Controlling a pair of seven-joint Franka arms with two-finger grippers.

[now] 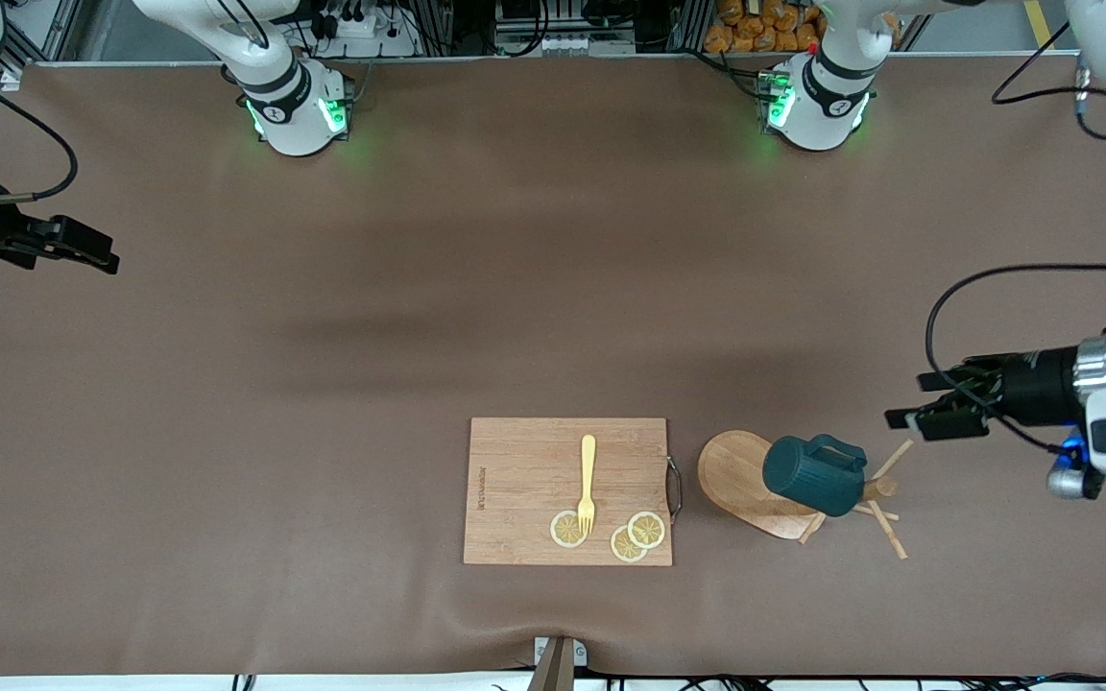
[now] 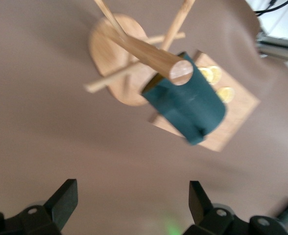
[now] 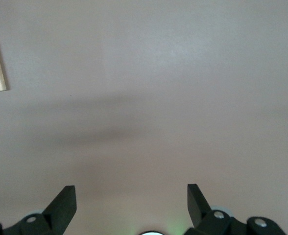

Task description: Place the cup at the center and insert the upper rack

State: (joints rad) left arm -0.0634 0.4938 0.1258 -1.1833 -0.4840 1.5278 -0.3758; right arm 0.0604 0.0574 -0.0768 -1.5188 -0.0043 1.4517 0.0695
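Wooden mug tree point(image 1: 755, 480) beside cutting board point(image 1: 524, 489), toward left arm's end, teal cup point(image 1: 814, 474) hung on it, left gripper point(image 1: 927, 403) spread near it, right gripper point(image 1: 92, 248) spread, waiting

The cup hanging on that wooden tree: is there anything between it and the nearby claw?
Part of the wooden tree lies between the open left claw and the cup. The cup hangs on the upper rack, whose thin pegs jut out beside it toward the claw.
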